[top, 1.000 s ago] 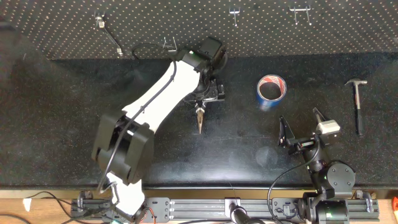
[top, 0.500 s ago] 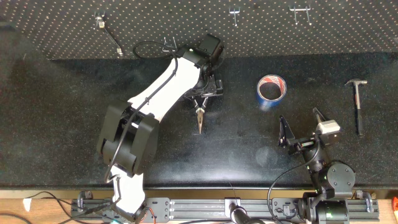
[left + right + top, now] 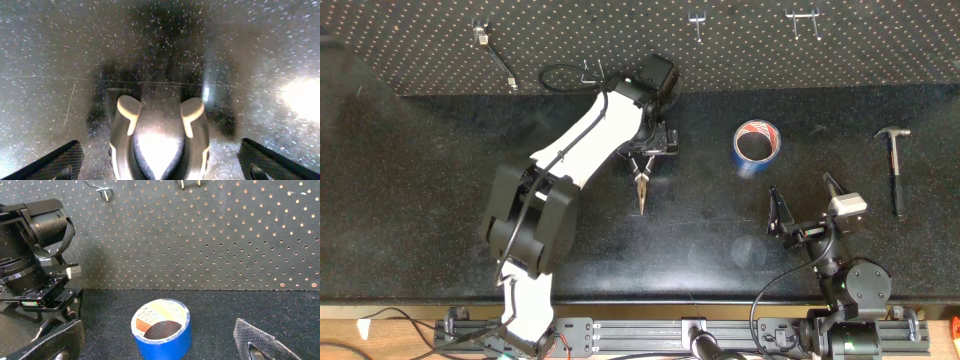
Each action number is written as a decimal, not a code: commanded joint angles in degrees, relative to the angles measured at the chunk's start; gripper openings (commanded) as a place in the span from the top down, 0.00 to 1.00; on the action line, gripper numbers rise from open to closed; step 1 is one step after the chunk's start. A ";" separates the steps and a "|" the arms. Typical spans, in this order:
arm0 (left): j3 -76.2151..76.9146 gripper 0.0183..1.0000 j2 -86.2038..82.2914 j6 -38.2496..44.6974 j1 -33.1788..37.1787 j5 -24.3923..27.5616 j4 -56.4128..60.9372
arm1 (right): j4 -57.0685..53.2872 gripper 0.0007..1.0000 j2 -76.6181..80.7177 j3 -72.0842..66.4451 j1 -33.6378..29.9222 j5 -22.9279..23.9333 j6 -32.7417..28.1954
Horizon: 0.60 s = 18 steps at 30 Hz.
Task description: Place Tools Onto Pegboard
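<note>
My left claw (image 3: 646, 158) is spread wide. Its two fingers (image 3: 62, 161) stand on either side of the pliers (image 3: 641, 188), and neither one touches them. The pliers lie flat on the black table (image 3: 440, 200), well to the left of the tape roll (image 3: 757, 147). Their pale grey handles (image 3: 157, 132) sit between my fingers, and their nose points toward my base. Nothing is gripped yet.

The tape roll is blue and stands on its flat side with its open core facing up. My right claw (image 3: 804, 196) sits nearer my base than the roll and a little to the right of it. It is also wide open and holds nothing. From that wrist the roll stands ahead, in the gap between the fingers and well clear of both.

The hammer (image 3: 895, 172) lies on the table well to the right of the tape roll, with its head toward the pegboard (image 3: 620, 40). The pegboard rises behind the roll. It carries bare metal hooks (image 3: 697, 20), and far off to the roll's left a slim dark tool (image 3: 500, 58) is already hanging on it.
</note>
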 commanded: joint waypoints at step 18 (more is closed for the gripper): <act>1.03 0.43 2.14 0.90 0.24 -0.87 1.36 | -0.13 0.02 -0.42 -0.24 0.35 -0.57 0.61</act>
